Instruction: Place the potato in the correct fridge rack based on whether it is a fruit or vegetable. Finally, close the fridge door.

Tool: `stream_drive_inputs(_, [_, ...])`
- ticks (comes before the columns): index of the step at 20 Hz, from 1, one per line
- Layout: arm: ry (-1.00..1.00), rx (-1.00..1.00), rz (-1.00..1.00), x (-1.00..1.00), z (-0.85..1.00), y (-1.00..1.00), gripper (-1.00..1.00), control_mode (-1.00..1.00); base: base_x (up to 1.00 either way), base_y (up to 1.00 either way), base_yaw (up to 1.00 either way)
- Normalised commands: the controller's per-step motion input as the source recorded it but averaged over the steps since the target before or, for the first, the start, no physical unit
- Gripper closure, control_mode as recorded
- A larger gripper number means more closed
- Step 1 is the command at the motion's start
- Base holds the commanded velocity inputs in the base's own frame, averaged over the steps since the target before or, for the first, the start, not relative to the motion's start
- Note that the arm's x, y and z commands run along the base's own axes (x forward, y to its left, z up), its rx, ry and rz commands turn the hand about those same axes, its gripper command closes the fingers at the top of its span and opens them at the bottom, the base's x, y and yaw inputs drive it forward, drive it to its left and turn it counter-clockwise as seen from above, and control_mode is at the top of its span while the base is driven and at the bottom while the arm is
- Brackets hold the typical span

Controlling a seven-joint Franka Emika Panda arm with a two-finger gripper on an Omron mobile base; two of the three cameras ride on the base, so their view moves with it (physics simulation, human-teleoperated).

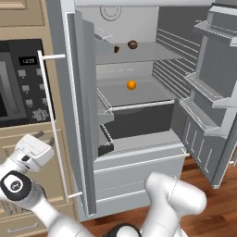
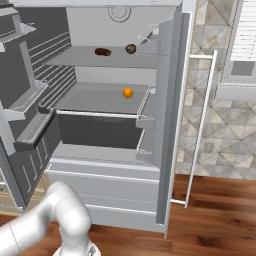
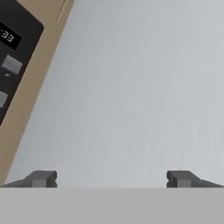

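Note:
The potato (image 1: 132,44) (image 2: 131,48), a small brown lump with a paler patch, lies on the upper fridge rack (image 1: 155,52) (image 2: 75,58), beside a darker brown item (image 1: 116,48) (image 2: 103,51). My gripper (image 3: 112,178) is open and empty, its fingertips (image 3: 43,178) wide apart, and it faces the flat grey outer face of the fridge door (image 3: 144,87). In the left base view the hand (image 1: 33,149) is low on the left, outside that open door (image 1: 79,115), near its white handle (image 1: 52,125) and far from the shelves.
An orange ball (image 1: 131,84) (image 2: 128,92) rests on the shelf below. The other fridge door (image 1: 213,92) (image 2: 20,100), with bins, stands open too. A black oven panel (image 1: 23,83) (image 3: 8,43) sits in the wooden cabinet left of the fridge.

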Motion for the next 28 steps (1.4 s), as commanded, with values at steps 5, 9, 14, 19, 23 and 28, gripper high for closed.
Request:
stream_drive_inputs(5, [-0.02,0.01,0.00,0.00,0.00,-0.51,-1.00,-1.00,0.00,0.00,0.00])
stream_drive_inputs(9, [-0.01,0.02,0.00,0.00,0.00,-0.54,-1.00,-1.00,0.00,0.00,0.00])
stream_drive_inputs(14, [-0.01,0.03,0.00,0.00,0.00,-0.57,-1.00,-1.00,0.00,0.00,0.00])
stream_drive_inputs(19, [0.00,0.04,0.00,0.00,0.00,-0.63,-1.00,-1.00,0.00,0.00,0.00])
stream_drive_inputs(23, [-0.01,0.04,0.00,0.00,0.00,-0.67,-1.00,-1.00,0.00,0.00,0.00])
stream_drive_inputs(28, [-0.01,0.04,0.00,0.00,0.00,-0.67,-1.00,-1.00,0.00,0.00,0.00])
